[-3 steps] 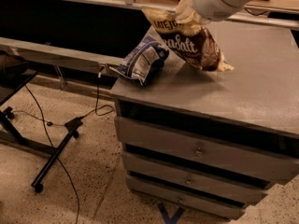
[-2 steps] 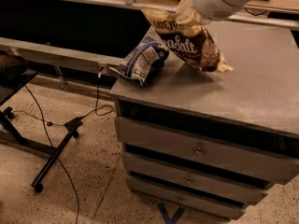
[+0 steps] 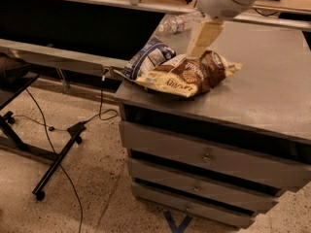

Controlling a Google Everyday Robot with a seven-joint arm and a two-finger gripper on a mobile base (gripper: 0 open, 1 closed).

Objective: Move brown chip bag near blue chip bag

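Note:
The brown chip bag [image 3: 188, 75], cream-yellow and dark brown, lies flat on the grey table top [image 3: 272, 96] near its front left corner. Its left edge touches the blue chip bag [image 3: 146, 57], which lies dark blue and white right beside it at the table's left edge. My gripper [image 3: 195, 51] hangs from the white arm straight above the brown bag, its cream tip just over the bag's upper edge.
A clear plastic water bottle [image 3: 179, 23] lies at the back of the table behind the bags. The table is a cabinet with drawers [image 3: 204, 157] in front. A black stand [image 3: 53, 166] and cables are on the floor to the left. Shelves run along the back.
The brown bag was held up in the air over the table. Now it lies flat on the table against the blue bag, with the gripper just above it.

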